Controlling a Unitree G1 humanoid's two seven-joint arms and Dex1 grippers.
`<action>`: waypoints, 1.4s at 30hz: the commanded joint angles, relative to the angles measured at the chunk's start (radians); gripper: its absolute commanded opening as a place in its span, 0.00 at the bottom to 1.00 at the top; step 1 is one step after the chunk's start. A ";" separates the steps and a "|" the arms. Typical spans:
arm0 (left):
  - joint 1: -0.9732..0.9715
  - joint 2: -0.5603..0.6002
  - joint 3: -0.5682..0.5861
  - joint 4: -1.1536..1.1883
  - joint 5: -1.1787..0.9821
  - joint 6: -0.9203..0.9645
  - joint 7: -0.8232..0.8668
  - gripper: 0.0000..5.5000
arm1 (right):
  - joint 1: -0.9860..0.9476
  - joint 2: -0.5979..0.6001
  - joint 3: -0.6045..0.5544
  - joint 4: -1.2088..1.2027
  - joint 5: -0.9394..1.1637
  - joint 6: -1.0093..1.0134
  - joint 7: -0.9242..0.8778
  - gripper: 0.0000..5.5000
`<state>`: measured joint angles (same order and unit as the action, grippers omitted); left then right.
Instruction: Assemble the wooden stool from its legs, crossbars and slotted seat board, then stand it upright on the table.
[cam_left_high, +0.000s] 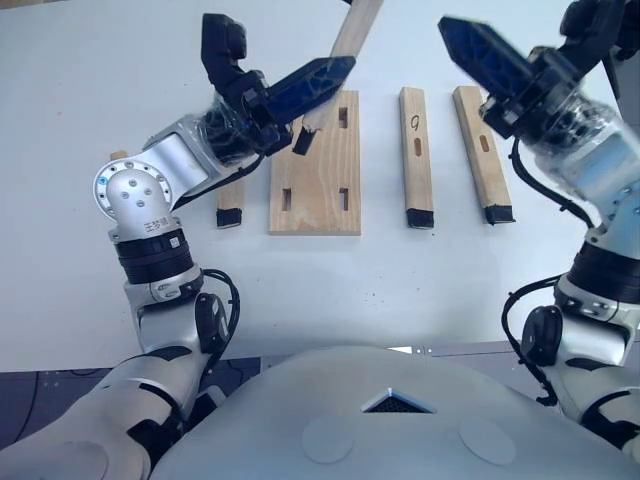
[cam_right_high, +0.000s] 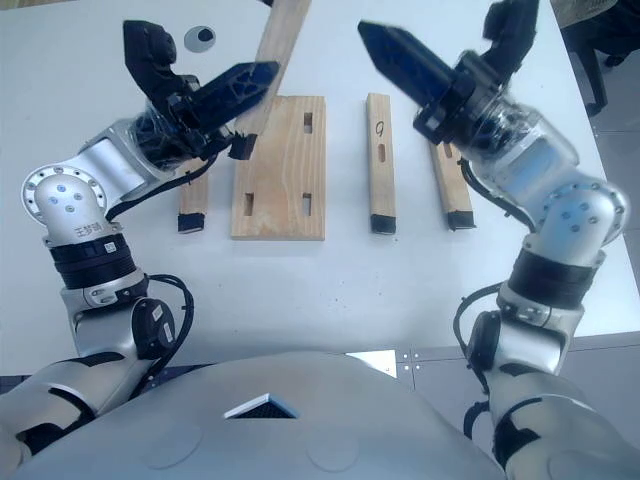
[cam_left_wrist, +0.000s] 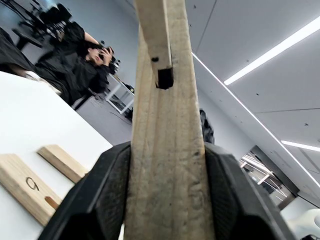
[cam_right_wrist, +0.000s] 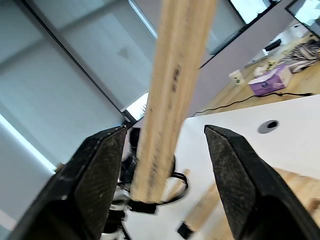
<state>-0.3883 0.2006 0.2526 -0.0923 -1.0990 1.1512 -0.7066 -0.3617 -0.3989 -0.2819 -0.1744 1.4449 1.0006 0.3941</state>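
MARKS: handwritten "9" on marked leg (cam_left_high: 417, 165), lying flat on the surface (cam_left_high: 100, 80) right of the seat board (cam_left_high: 315, 170) | LEFT: left gripper (cam_left_high: 330, 72) jaws pinching held leg (cam_left_high: 347, 45), tilted, black-capped end over the board's far-left slot, contact unclear | RIGHT: right gripper (cam_right_high: 435, 30) jaws part open, touching nothing

Silver arms (cam_left_high: 140, 190) with black cables (cam_right_high: 458, 315) end in dark-blue fingers (cam_left_high: 310, 82).
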 joint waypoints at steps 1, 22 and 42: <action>0.000 0.017 -0.038 -0.023 -0.016 0.000 -0.022 0.37 | -0.064 0.033 0.032 -0.002 0.098 0.024 -0.122 0.52; 0.029 0.064 -0.088 -0.010 -0.052 -0.019 0.003 0.43 | -0.058 0.050 0.097 0.012 0.183 0.012 -0.194 0.37; 0.168 0.304 -0.002 0.292 0.255 -0.331 -0.233 0.76 | 0.149 0.050 0.302 0.091 -0.620 -0.407 0.399 0.37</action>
<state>-0.1991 0.5090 0.2257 0.1946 -0.8368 0.8196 -0.9630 -0.2113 -0.3620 0.0057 -0.1093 0.8606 0.6268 0.7635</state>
